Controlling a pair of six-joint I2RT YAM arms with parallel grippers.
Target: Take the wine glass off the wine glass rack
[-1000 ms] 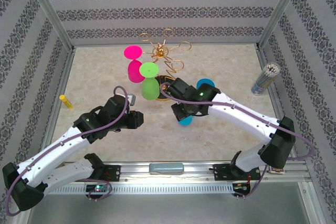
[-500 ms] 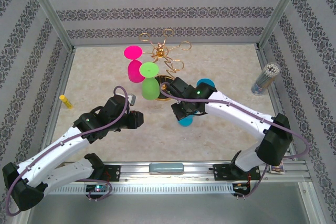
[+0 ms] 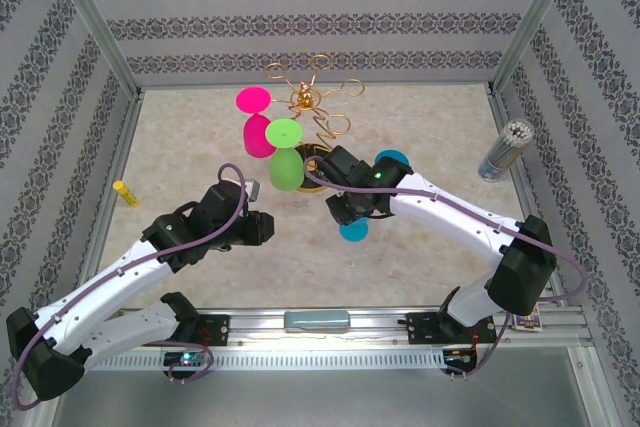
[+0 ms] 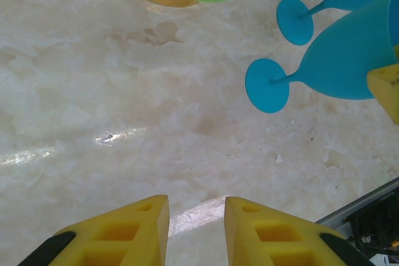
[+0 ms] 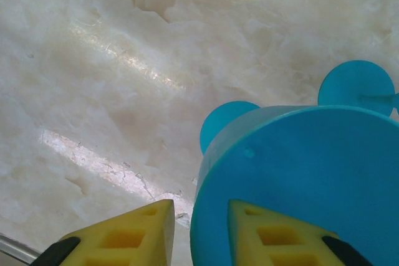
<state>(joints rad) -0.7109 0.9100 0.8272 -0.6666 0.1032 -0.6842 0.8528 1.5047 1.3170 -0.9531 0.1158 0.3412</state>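
The wine glass rack (image 3: 304, 99): gold wire, far centre of the desk (image 3: 180, 147), upright on its round base. Two glasses sit at its left side, feet uppermost. The pink wine glass (image 3: 257, 135) is the farther one. The green wine glass (image 3: 286, 169) is nearer, its bowl over the base's left rim.

Two more glasses are off the rack, to the near right of the base. The blue wine glass (image 5: 299, 179) is under your right claw (image 5: 199, 205), just near of the base. In the left wrist view it looks to stand on its foot, stem up, though you cannot confirm contact with the desk. The second blue wine glass (image 3: 392, 158) is just right of the base and farther, apart from the first.

Right claw: fingers parted a little way, pointing down at the bowl's rim. The bowl's wall runs through the gap. One finger (image 5: 134, 235) is outside the bowl, with a sliver of bare desk between it and the blue wall. The other finger (image 5: 274, 238) lies over the blue face. It is not pinched on the glass, as far as this shows.

Left claw (image 4: 195, 207): near left of the base, apart from the rack and the blue glasses. Fingers a narrow way open, bare desk between them, holding nothing.

Also on the desk: a small yellow stick (image 3: 125, 193) at the left edge and a grey cup of pale sticks (image 3: 505, 150) at the right edge.
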